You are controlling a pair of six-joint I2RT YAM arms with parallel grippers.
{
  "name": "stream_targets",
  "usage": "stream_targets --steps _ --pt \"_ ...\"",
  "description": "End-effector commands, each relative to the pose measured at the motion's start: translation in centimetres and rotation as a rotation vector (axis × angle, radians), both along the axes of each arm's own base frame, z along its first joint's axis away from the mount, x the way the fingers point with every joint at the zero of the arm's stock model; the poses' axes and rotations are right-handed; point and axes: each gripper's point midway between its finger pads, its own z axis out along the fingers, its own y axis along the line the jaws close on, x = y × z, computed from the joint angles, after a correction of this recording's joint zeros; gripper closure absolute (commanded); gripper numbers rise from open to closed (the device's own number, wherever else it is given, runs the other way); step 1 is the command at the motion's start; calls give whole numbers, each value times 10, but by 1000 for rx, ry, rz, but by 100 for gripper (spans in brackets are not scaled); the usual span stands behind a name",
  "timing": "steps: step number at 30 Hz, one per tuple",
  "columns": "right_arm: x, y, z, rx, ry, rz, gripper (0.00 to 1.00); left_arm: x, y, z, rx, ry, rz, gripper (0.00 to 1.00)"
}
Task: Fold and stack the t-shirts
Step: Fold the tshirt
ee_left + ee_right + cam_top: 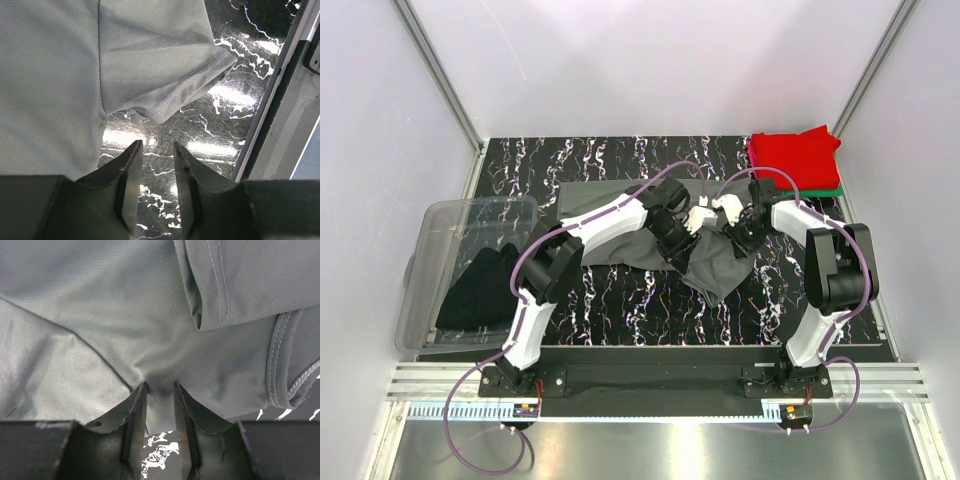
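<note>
A dark grey t-shirt (pixel 715 265) lies rumpled across the middle of the black marbled table. My right gripper (pixel 160 386) is part open over this grey cloth (pixel 125 300), near the shirt's upper right part (pixel 732 208). My left gripper (pixel 157 145) is open with nothing between its fingers. It hovers over bare table just short of a grey sleeve (pixel 165 60); in the top view it (pixel 700 215) sits close beside the right one. A folded red t-shirt (pixel 793 155) rests on a green one (pixel 830 190) at the back right. Black t-shirts (pixel 475 290) lie in the tub.
A clear plastic tub (pixel 450 230) stands at the left, overhanging the table's edge. A metal frame rail (pixel 265 115) runs along the table's edge close to the left gripper. White walls enclose the table on three sides.
</note>
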Motion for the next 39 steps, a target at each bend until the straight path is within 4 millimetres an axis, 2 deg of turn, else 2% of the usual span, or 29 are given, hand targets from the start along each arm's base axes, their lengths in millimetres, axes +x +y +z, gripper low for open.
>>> stream_targets --steps 1,9,21,31,36,39 --pt "18 0 7 5 -40 -38 66 -3 -8 5 -43 16 -10 62" --pt "21 -3 -1 -2 -17 -58 66 -13 -19 -8 -24 32 -34 60" --pt "21 -4 -3 7 -10 -62 66 -4 -26 -26 38 -24 -13 63" --pt "16 -5 -6 11 4 -68 66 11 -25 -35 83 -82 27 76" --pt "12 -9 -11 -1 16 -68 66 8 -22 -32 80 -78 24 96" --pt "10 -13 -16 -19 25 -67 66 2 -15 -29 82 -76 12 100"
